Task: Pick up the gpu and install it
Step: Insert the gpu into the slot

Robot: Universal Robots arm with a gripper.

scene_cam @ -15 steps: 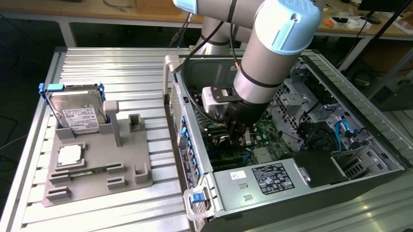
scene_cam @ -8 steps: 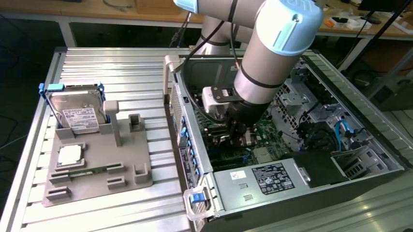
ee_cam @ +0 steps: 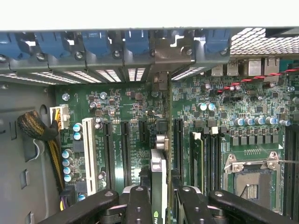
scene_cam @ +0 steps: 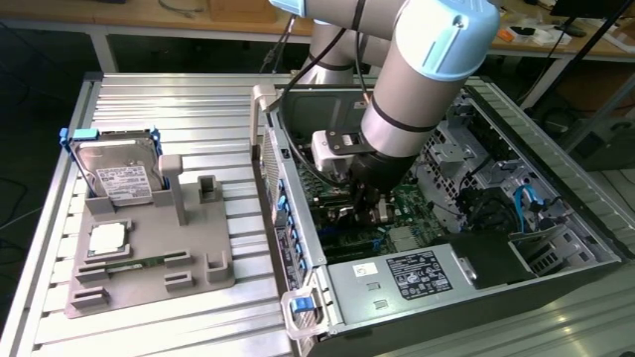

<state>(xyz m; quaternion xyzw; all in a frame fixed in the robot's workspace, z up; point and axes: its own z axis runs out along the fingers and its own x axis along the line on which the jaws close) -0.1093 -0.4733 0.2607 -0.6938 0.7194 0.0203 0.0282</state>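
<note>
Plainly was at the install step, pick-up done. Found the gripper (ee_cam: 159, 198) clamped on the gpu (ee_cam: 158, 170), carried edge-on inside the case (scene_cam: 297, 223), low over the motherboard (ee_cam: 117, 98) among the black slots (ee_cam: 125, 149). Could not tell whether seated. Judged the next move to need the card edge square over one slot, then a straight push.

end effector (ee_cam: 164, 198) | clamped on gpu (ee_cam: 158, 163) | edge-on over motherboard (ee_cam: 233, 116) slots

Slotted table (scene_cam: 169, 111): grey fixture (scene_cam: 149, 271), computer case (scene_cam: 496, 312).
</note>
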